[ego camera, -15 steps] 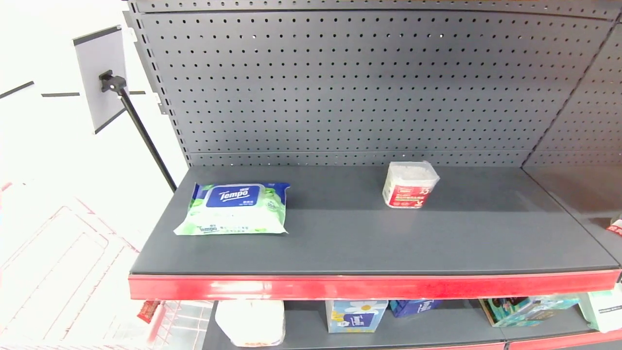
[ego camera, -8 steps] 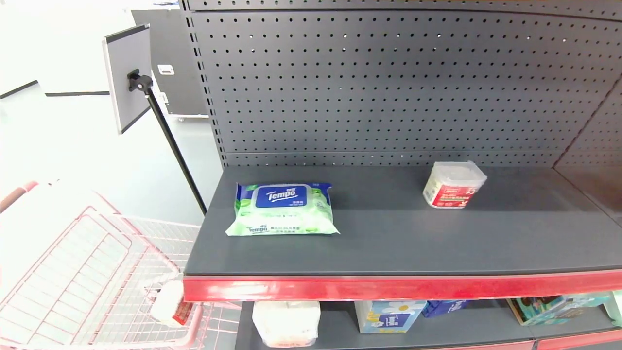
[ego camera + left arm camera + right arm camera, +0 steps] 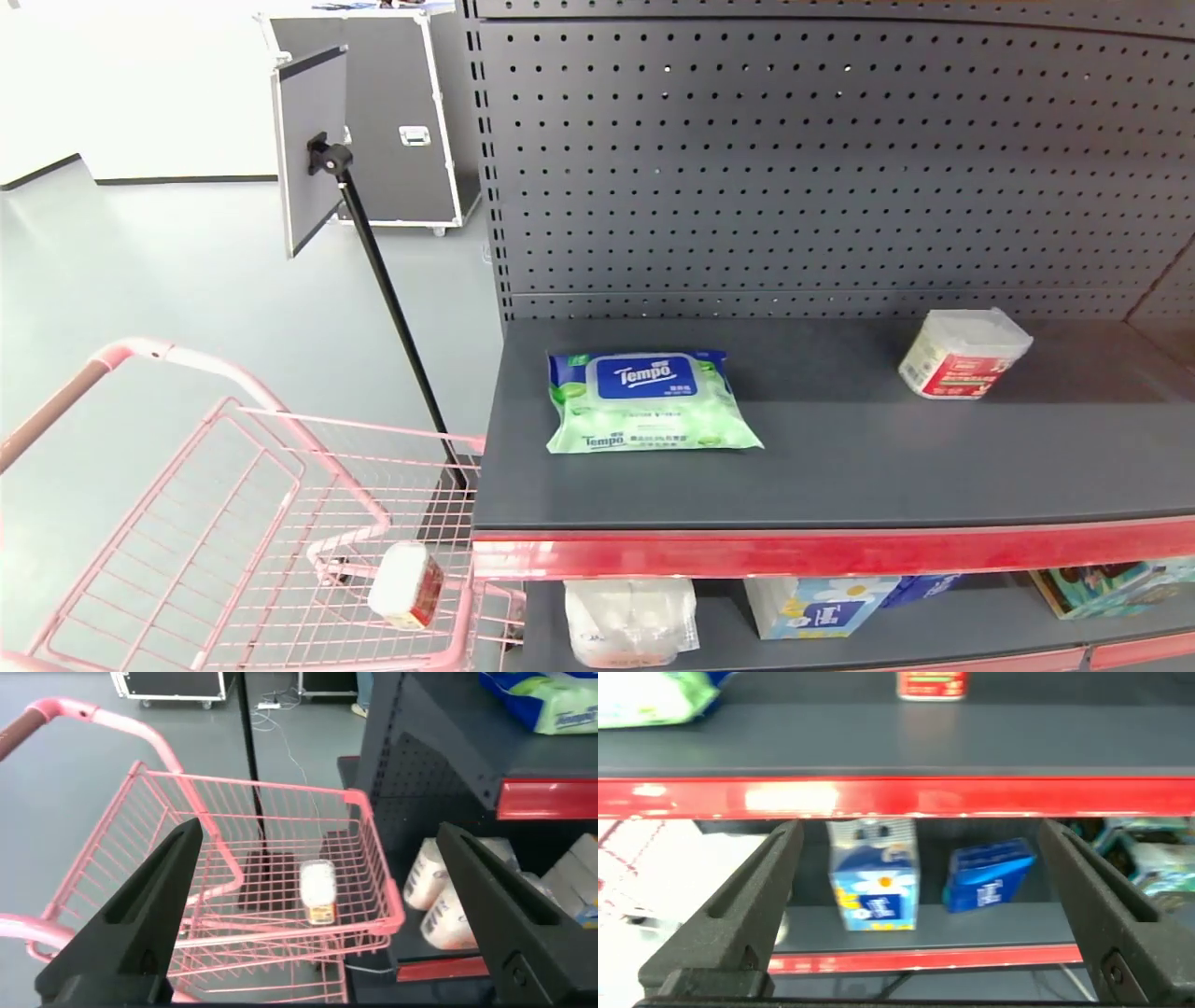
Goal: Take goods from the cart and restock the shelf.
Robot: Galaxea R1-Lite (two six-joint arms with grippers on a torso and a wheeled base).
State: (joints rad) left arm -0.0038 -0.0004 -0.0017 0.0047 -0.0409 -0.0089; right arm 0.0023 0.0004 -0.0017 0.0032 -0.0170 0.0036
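— Where are the goods?
— A small white jar lies in the pink cart, beside the shelf. On the shelf, a wet-wipes pack and a clear tub sit well apart.
— And the claws?
— The left gripper faces the cart, fingers spread wide. The right gripper faces the shelf's red edge, also spread.

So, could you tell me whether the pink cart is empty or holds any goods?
Not empty: one small jar sits inside the pink cart, in its wire basket.
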